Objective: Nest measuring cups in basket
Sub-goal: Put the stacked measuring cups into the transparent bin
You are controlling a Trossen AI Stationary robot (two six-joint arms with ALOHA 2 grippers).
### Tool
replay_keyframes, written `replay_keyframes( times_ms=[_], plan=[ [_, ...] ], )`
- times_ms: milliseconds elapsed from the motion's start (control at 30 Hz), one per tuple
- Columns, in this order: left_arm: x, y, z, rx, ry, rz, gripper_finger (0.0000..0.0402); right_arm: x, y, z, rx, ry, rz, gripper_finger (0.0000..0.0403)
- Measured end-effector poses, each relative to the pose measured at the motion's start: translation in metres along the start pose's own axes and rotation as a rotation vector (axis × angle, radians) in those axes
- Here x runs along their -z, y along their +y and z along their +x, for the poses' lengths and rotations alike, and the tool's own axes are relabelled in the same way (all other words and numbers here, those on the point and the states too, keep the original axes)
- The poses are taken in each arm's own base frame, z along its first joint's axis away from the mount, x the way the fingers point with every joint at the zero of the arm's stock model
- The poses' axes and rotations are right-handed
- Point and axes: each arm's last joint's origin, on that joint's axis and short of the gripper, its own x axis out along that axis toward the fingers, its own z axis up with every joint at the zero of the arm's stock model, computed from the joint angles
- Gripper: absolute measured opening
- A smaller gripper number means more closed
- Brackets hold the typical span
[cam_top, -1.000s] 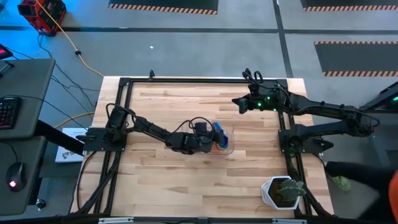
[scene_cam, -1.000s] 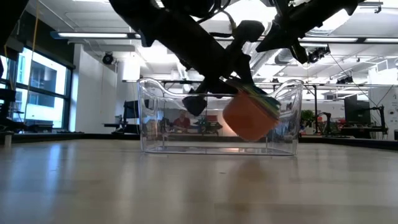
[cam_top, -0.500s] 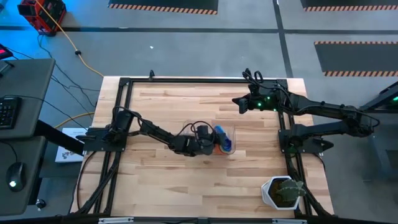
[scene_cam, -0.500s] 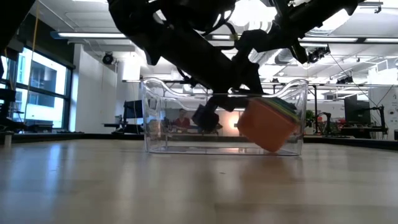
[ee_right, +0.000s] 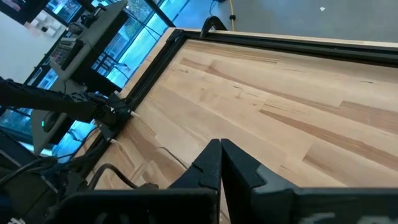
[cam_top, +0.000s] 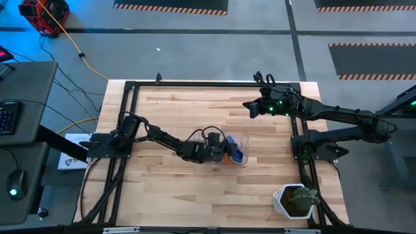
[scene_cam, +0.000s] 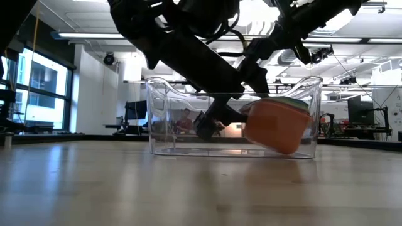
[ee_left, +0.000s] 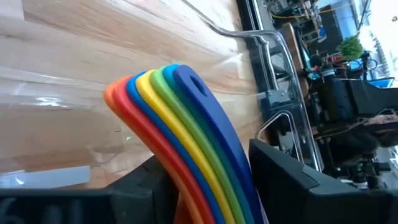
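Observation:
The measuring cups [scene_cam: 276,125] sit nested in one stack, orange outermost, inside the clear basket [scene_cam: 169,119] near the table's middle [cam_top: 244,140]. In the left wrist view their handles [ee_left: 180,118] fan out from orange to dark blue. My left gripper [cam_top: 221,151] reaches over the basket's left wall and is opening around those handles. My right gripper [cam_top: 248,107] hangs shut above the table's far right, with nothing in it [ee_right: 221,152]. My left gripper has the bundle of stacked handles [ee_left: 205,186] loose between its two opening fingers, one on the orange side and one on the dark blue side. The fingers come from the table's left, slanting a little downward. The stack is tilted, and the orange cup's lower corner [scene_cam: 286,149] is down at the basket's floor.
A white pot with a green plant [cam_top: 294,201] stands at the table's near right corner. A black frame [cam_top: 130,88] runs around the wooden tabletop. Bare wood lies on the near side of the basket.
My left gripper has sunk into the basket with the stack of cups. The stack has come down from hanging clear until its orange bottom is at the basket floor, and it has tipped back nearer to level. The basket has slid a little toward the table's right edge.

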Motion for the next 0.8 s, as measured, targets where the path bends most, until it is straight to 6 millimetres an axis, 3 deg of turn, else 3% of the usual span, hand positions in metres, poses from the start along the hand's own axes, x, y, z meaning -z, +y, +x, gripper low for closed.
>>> replay_keyframes(
  times_ms=[800],
  plan=[
    [-0.013,0.002,0.010,0.006,0.139,0.131,0.0233,0.000,0.000,0.000,-0.001,0.001,0.003,0.0000]
  ],
)
